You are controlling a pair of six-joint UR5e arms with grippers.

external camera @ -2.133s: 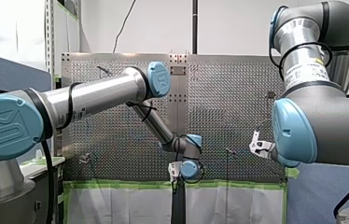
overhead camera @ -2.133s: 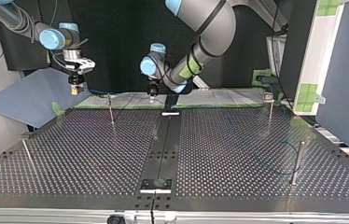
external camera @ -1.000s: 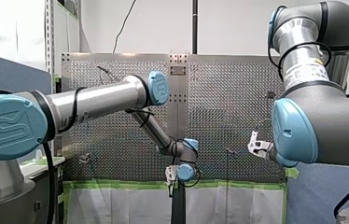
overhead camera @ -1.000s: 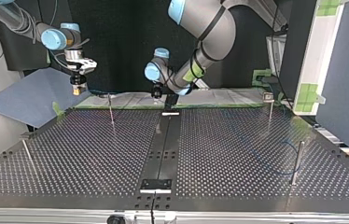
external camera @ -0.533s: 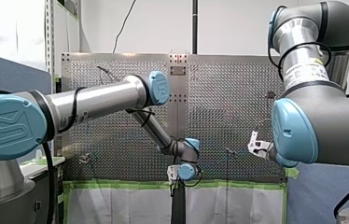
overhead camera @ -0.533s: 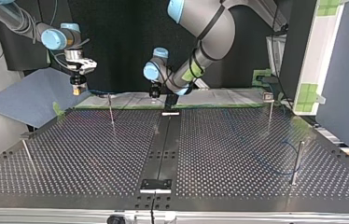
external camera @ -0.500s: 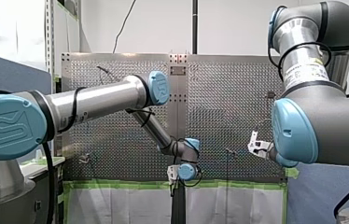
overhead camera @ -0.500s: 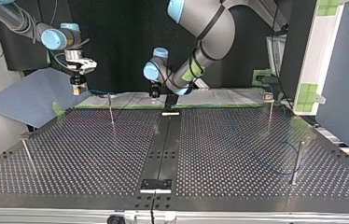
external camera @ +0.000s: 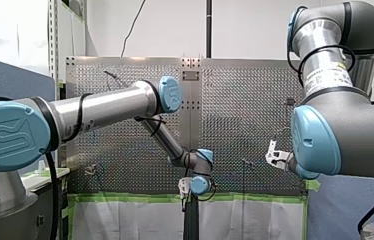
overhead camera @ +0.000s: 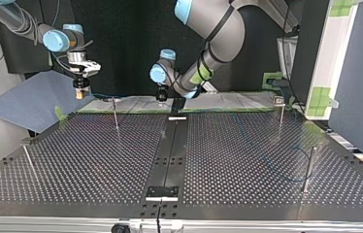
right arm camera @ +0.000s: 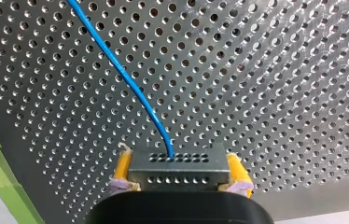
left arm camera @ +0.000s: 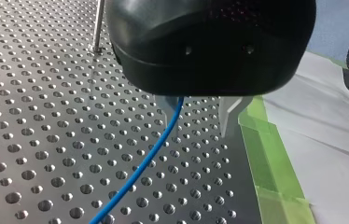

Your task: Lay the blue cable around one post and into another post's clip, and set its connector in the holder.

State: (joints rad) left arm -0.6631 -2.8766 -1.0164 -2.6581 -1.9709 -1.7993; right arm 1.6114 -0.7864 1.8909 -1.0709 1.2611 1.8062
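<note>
The blue cable (right arm camera: 130, 86), thin and gently curved, leaves the metal connector (right arm camera: 177, 162) clamped between my right gripper's (right arm camera: 180, 171) yellow pads (right arm camera: 122, 169) and passes between my left gripper's (left arm camera: 199, 133) parted fingers (left arm camera: 228, 109) in front of the upright perforated board (left arm camera: 46, 140) beside green tape (left arm camera: 266, 158).

Four cameras on one upright board
The front view looks from behind my shoulders along my reach; the top view faces me, looking down along the surface. Each wrist view hangs close to it, both showing the blue cable (left arm camera: 135, 172).
</note>
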